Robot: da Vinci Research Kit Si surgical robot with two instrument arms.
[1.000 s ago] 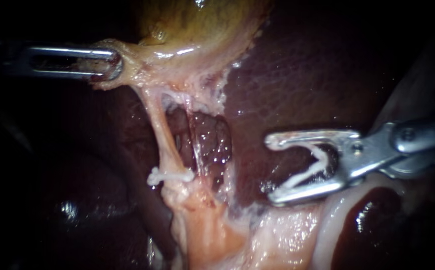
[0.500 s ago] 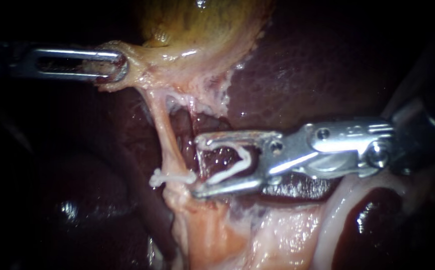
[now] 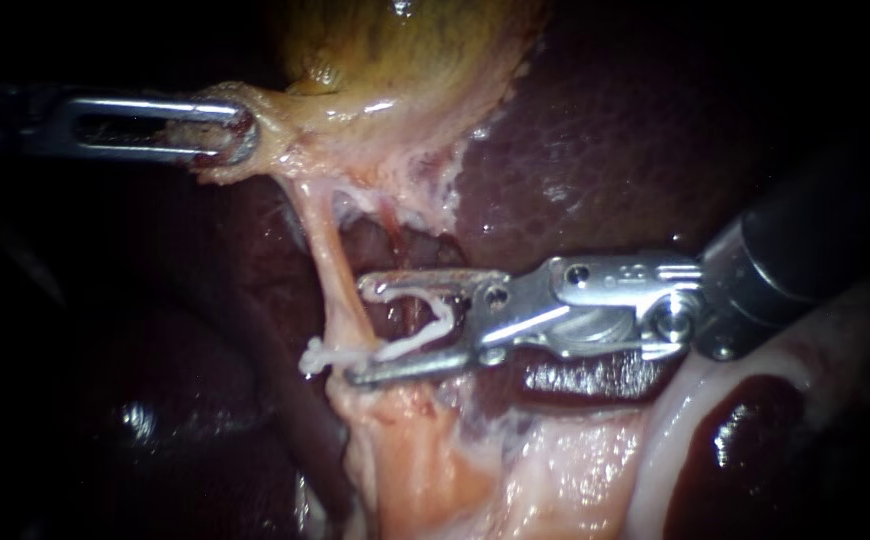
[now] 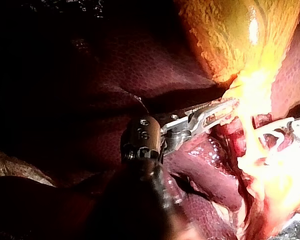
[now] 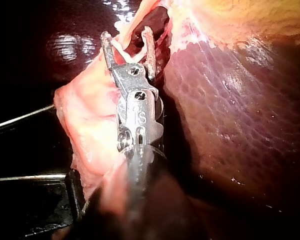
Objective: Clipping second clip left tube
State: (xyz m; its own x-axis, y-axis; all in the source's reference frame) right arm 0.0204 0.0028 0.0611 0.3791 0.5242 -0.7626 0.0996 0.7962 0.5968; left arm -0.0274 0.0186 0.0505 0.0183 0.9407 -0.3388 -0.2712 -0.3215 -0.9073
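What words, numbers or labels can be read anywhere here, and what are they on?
No text can be quoted.
left instrument: tiny stamped marks on its metal wrist, too small to read.
right instrument: likewise, stamped marks too blurred to read.
gallbladder, liver, tube, clip on the tube, loaded clip: no writing.
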